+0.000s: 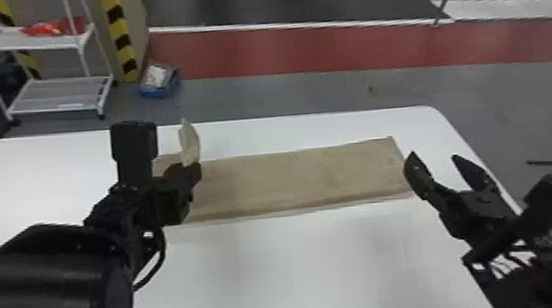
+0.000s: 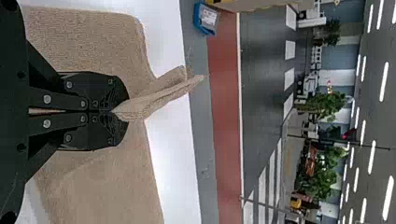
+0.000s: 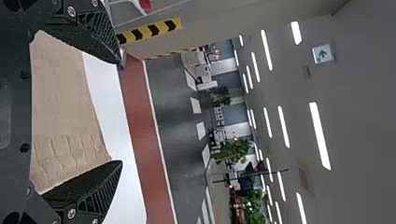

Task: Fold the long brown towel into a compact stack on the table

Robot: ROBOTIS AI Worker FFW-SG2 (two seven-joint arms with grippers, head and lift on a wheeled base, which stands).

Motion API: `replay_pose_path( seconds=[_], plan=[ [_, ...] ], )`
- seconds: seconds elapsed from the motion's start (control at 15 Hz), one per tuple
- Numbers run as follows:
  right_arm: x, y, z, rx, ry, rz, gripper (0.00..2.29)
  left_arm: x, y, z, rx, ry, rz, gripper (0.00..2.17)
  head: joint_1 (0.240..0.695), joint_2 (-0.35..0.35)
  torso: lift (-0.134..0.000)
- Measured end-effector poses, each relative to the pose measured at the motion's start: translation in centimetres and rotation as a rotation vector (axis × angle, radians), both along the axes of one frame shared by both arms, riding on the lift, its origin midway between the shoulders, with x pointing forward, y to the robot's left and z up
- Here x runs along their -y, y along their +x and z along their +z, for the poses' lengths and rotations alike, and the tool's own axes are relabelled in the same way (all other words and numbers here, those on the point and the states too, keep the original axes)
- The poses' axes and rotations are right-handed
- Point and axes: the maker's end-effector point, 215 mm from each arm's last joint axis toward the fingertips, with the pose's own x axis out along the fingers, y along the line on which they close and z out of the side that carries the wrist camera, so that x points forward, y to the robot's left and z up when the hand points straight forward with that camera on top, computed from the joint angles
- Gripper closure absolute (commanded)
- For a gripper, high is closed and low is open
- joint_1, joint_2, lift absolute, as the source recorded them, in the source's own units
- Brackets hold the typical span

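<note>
From where I stand, the long brown towel (image 1: 291,178) lies as a flat band across the white table (image 1: 298,267), nearer its far edge than its near one, its right end short of the right-hand edge. The left gripper (image 2: 114,111) has its fingers pressed together on a pinch of cloth, in from the towel's left end, and a small peak pokes up past the tips. The right gripper (image 1: 434,155) is spread wide near the right end, nothing between its fingers.

I'd call the cloth light, soft and floppy, with a nubbly weave that should grip well rather than slip, and nothing to break. It will sag between holds, so I'd take it by the end corners, catching every layer, and lay each fold down slowly.

I can make out no writing on the towel. The blue box (image 2: 206,19) on the floor carries a pale label I can't read, and a sign (image 3: 323,54) overhead shows a green arrow.
</note>
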Motion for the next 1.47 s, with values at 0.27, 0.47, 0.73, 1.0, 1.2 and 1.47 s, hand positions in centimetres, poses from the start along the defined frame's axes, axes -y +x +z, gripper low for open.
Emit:
replay_pose_path(
  seconds=[0.27, 0.47, 0.73, 1.0, 1.2, 1.47],
  plan=[
    [2.3, 0.6, -0.2, 0.003, 0.031, -0.032, 0.13, 7.8, -0.8, -0.6, 0.082, 0.005, -0.088, 0.0, 0.695, -0.335, -0.121],
    [1.4, 1.5, -1.1, -0.01, 0.036, -0.022, 0.13, 10.8, -2.4, -1.2, 0.086, -0.038, -0.138, 0.04, 0.695, -0.35, -0.121],
    [-0.2, 2.3, -1.7, -0.023, 0.04, 0.007, 0.13, 11.1, -3.6, -1.8, 0.082, -0.066, -0.139, 0.04, 0.695, -0.35, -0.121],
    [-4.7, 3.4, -3.4, -0.082, 0.041, 0.09, 0.19, 5.6, -2.7, 2.1, 0.245, -0.072, -0.014, 0.04, 0.695, -0.274, -0.121],
    [-11.0, 4.7, -6.3, -0.181, 0.005, 0.176, 0.22, -1.5, -2.5, 3.6, 0.325, -0.059, 0.104, 0.04, 0.695, -0.123, -0.121],
    [-17.2, 6.6, -8.4, -0.269, -0.073, 0.177, 0.35, -5.1, -3.9, 2.5, 0.332, -0.039, 0.134, 0.04, 0.695, -0.021, -0.121]
  ],
)
